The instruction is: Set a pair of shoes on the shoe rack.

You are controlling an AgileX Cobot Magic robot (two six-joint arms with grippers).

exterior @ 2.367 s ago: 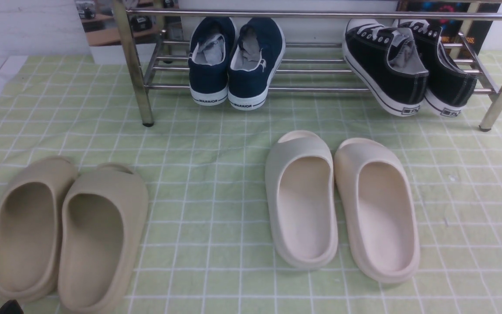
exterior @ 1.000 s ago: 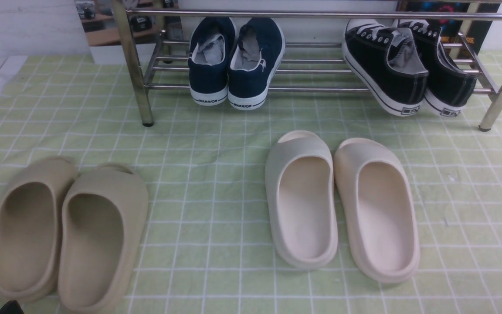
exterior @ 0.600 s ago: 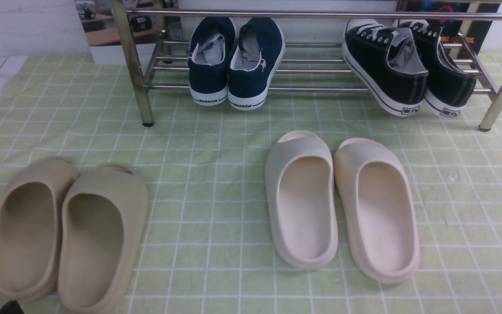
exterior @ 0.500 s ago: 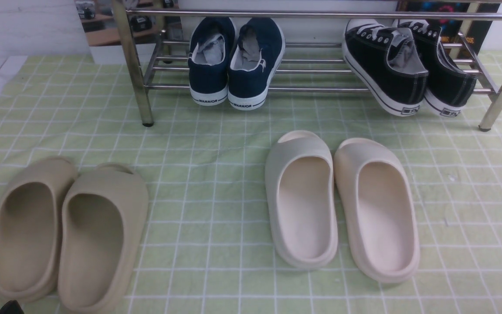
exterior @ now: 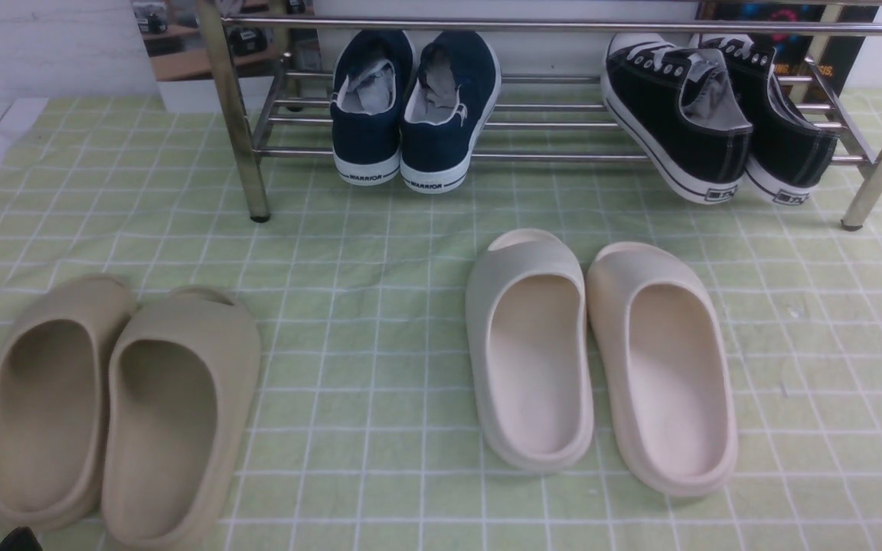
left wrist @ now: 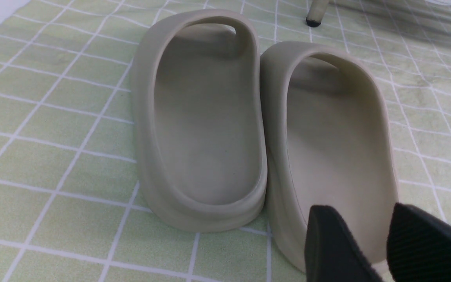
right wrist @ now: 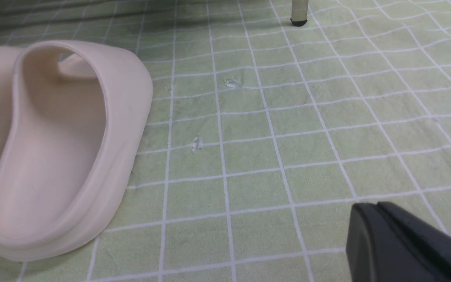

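Here the pair of shoes (exterior: 717,115) sits tilted on the lower bars of the shoe rack (exterior: 563,27), at its right end, far ahead of both tools. The left tool (left wrist: 382,235), jaws parted and empty, hovers at the heel of the beige slides (left wrist: 264,129). The right tool (right wrist: 378,227), jaws pressed together on nothing, hangs over the checked green cloth (right wrist: 288,137) beside the cream slides (right wrist: 61,145).
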